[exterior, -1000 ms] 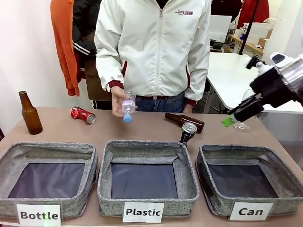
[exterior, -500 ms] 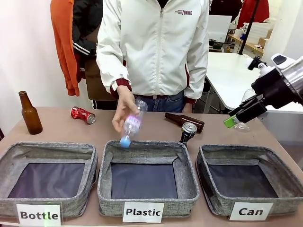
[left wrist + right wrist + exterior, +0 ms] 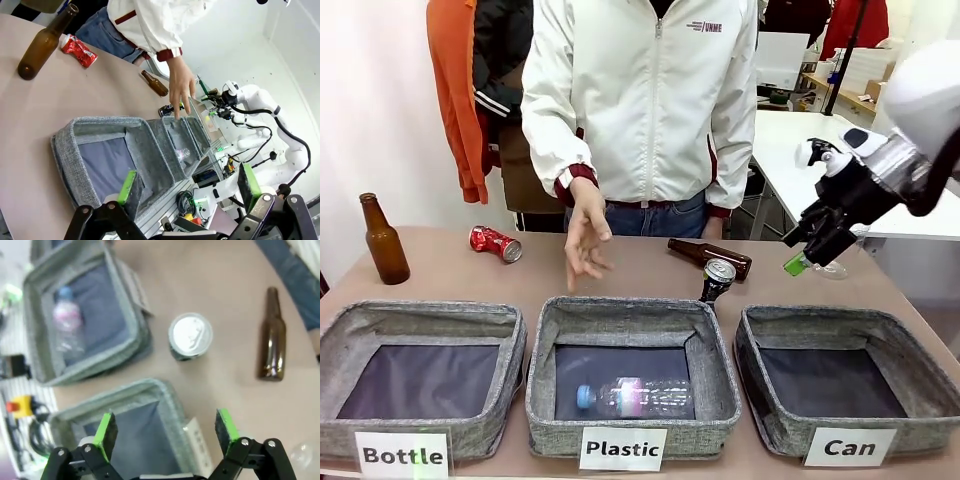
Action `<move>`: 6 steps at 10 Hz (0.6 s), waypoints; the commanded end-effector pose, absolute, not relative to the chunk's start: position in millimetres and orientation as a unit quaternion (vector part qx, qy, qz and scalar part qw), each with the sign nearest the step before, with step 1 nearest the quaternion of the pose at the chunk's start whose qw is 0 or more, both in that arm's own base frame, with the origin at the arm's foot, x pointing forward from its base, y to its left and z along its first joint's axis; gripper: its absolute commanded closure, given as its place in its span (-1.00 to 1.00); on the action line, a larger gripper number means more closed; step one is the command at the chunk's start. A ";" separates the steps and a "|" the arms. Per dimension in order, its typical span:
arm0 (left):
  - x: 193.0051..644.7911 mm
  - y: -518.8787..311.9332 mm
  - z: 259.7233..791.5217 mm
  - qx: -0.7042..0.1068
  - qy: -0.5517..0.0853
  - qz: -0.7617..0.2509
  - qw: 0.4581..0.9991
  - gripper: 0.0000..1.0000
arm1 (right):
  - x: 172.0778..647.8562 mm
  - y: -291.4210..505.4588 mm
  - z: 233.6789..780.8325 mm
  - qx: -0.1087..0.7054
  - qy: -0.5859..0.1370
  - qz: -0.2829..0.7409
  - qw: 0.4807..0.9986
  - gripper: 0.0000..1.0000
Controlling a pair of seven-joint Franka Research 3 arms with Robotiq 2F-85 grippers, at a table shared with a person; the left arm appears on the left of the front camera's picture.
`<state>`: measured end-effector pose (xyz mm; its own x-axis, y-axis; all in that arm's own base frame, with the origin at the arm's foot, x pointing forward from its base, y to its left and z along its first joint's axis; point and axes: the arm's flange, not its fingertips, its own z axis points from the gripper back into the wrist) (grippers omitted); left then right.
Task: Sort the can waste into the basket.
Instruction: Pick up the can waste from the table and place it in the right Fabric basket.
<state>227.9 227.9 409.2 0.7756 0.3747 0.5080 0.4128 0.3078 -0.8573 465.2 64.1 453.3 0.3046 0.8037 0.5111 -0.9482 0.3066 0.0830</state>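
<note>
The "Can" basket (image 3: 820,316) sits at the right end of a row of three on the bench (image 3: 450,275), and both cans are outside it. The dark can (image 3: 717,278) stands upright on the bench just beyond the basket's far left corner, silver top up, with a brown bottle (image 3: 710,255) lying on its side just behind it. The crushed red can (image 3: 496,243) lies well off to the left of the basket, past the whole row, towards the bench's far edge. The right hand (image 3: 802,255) hovers in the air above the basket's far rim, its jaws spread wide and gripping nothing. Its wrist view looks down on the dark can's top ahead of the green pads. Next to the "Can" basket on the left, the "Plastic" basket (image 3: 620,305) holds a clear bottle (image 3: 635,397), and a person's hand (image 3: 583,235) hangs open above its far rim. The left hand (image 3: 188,184) is also wide open and empty. It is off at the opposite end of the row from the "Can" basket.
</note>
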 end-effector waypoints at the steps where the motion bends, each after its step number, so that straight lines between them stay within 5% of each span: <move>1: 228.3 228.8 410.9 -0.590 -0.347 -0.020 0.728 -1.00 | 498.4 58.5 438.2 0.192 -0.212 0.601 0.746 -1.00; 6: 228.3 228.8 410.9 -0.590 -0.347 -0.020 0.728 -1.00 | 569.2 63.8 359.5 0.224 -0.241 0.678 0.657 -1.00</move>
